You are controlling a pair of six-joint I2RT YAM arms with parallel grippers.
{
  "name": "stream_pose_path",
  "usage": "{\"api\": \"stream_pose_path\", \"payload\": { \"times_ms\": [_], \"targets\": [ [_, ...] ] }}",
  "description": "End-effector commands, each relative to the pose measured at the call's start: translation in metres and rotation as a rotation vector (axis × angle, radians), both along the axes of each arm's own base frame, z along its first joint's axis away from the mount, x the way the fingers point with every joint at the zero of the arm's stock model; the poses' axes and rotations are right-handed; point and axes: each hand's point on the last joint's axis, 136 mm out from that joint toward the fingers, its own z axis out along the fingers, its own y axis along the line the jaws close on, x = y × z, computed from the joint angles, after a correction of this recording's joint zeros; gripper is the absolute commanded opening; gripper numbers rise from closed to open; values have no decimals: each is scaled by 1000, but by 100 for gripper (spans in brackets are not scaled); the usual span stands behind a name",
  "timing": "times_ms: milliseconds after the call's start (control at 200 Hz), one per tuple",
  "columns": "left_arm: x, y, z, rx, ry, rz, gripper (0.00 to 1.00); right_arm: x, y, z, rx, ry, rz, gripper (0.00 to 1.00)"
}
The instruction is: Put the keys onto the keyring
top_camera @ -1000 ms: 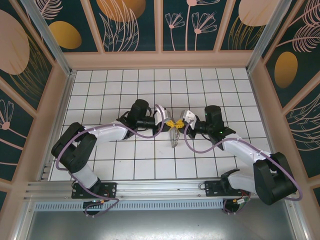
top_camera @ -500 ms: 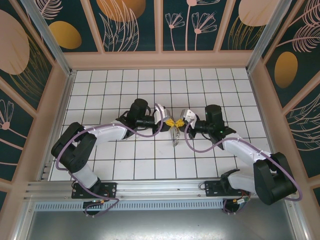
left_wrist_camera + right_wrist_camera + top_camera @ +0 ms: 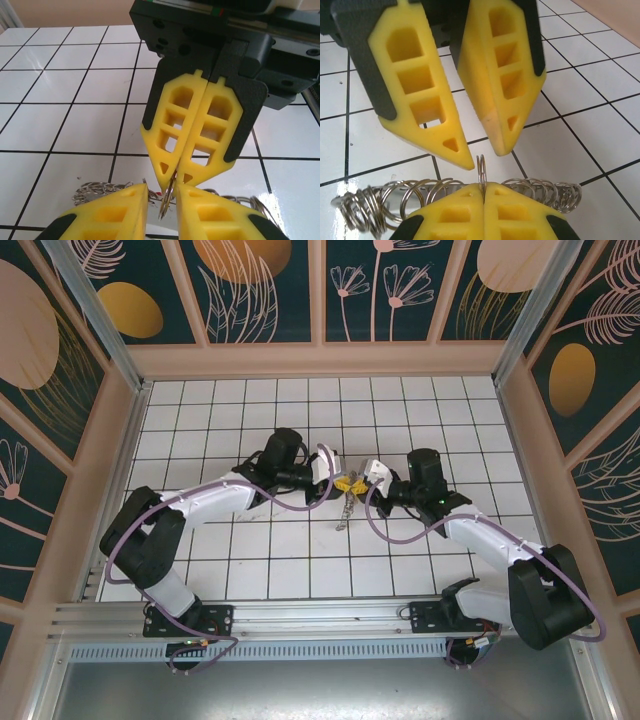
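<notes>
My right gripper is shut on a thin silver split ring, held edge-on with its top sticking out past the fingertips. My left gripper faces it tip to tip and stands open, one finger on each side of that ring without touching it. In the top view the two grippers meet mid-floor. A row of several silver wire rings on a silver strip lies just below them, also seen from above as a silver bundle. The brass-gold keys with the red head are out of view.
White tiled floor with black grout lines spreads all round the grippers. Patterned walls enclose the floor at the back and sides. A metal rail runs along the near edge by the arm bases.
Both grippers have hardly moved. The silver bundle beneath them has swung a little to the left.
</notes>
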Motion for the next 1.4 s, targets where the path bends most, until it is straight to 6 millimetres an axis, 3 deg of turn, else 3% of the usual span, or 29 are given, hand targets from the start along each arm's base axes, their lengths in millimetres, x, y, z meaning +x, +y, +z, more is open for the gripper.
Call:
{"api": "stream_pose_path", "payload": {
  "times_ms": [0,631,866,1006,1186,1356,1396],
  "targets": [
    [-1,-3,5,9,-22,-23,22,5,7,20,23,-61,26,0],
    [0,-5,-10,76,18,-47,25,4,8,20,40,-54,28,0],
    [0,-5,-13,89,20,-52,20,4,9,23,49,-65,33,0],
    [1,-6,-8,77,9,-52,0,4,8,22,47,-60,28,0],
    [0,-8,2,23,-15,-51,0,5,3,14,30,-60,4,1],
    [-7,-11,26,-122,-34,-59,0,4,-1,7,51,-35,4,9],
    [-11,-9,22,-138,-11,-63,0,4,0,7,61,-31,10,10]
  ]
}}
